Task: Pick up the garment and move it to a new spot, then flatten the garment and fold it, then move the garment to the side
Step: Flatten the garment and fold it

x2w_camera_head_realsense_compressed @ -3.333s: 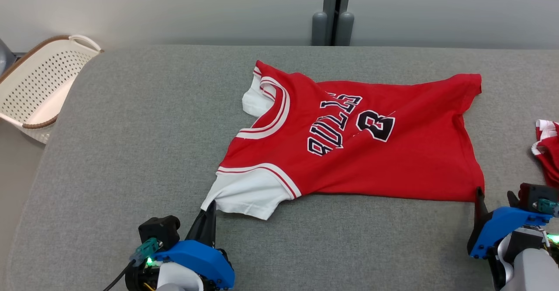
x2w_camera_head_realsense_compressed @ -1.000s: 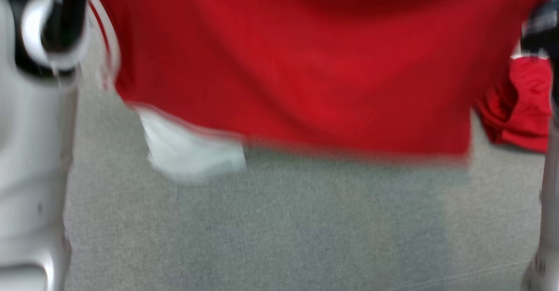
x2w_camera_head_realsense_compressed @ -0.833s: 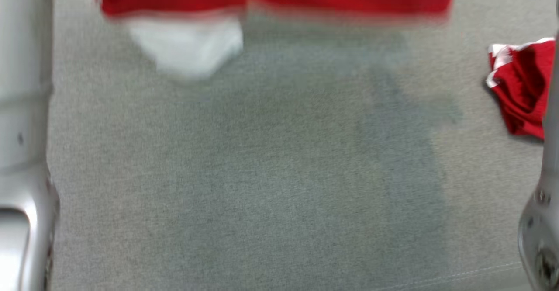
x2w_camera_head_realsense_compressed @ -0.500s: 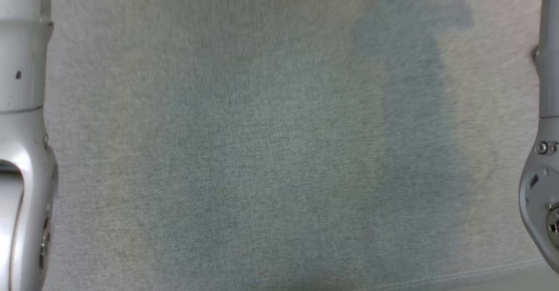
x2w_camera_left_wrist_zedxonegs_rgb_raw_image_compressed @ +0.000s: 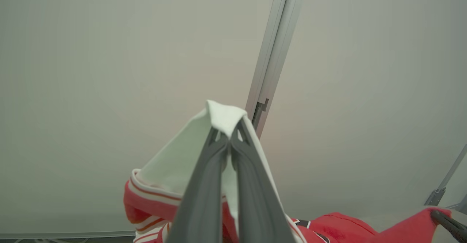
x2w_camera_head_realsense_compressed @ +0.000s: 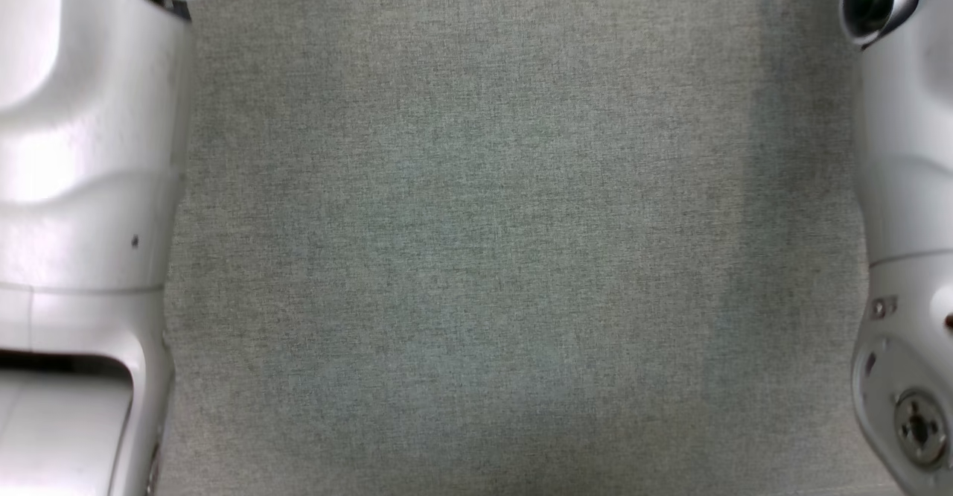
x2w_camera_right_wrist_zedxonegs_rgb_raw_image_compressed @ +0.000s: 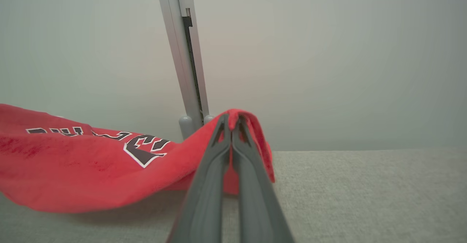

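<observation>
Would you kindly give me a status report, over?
Left gripper shut on white jersey sleeve. Right gripper shut on its red corner. Jersey stretched between them over grey table. Nothing blocking.

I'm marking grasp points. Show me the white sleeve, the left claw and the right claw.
white sleeve (x2w_camera_left_wrist_zedxonegs_rgb_raw_image_compressed: 178,162), left wrist view, on its flat white panel.
left claw (x2w_camera_left_wrist_zedxonegs_rgb_raw_image_compressed: 228,132), left wrist view, midway between its shut fingertips.
right claw (x2w_camera_right_wrist_zedxonegs_rgb_raw_image_compressed: 231,119), right wrist view, midway between its shut fingertips.

The red, black-lettered jersey (x2w_camera_right_wrist_zedxonegs_rgb_raw_image_compressed: 91,170) sags above the grey table (x2w_camera_right_wrist_zedxonegs_rgb_raw_image_compressed: 365,192), held up by its white sleeve (x2w_camera_left_wrist_zedxonegs_rgb_raw_image_compressed: 175,162) and one corner.
</observation>
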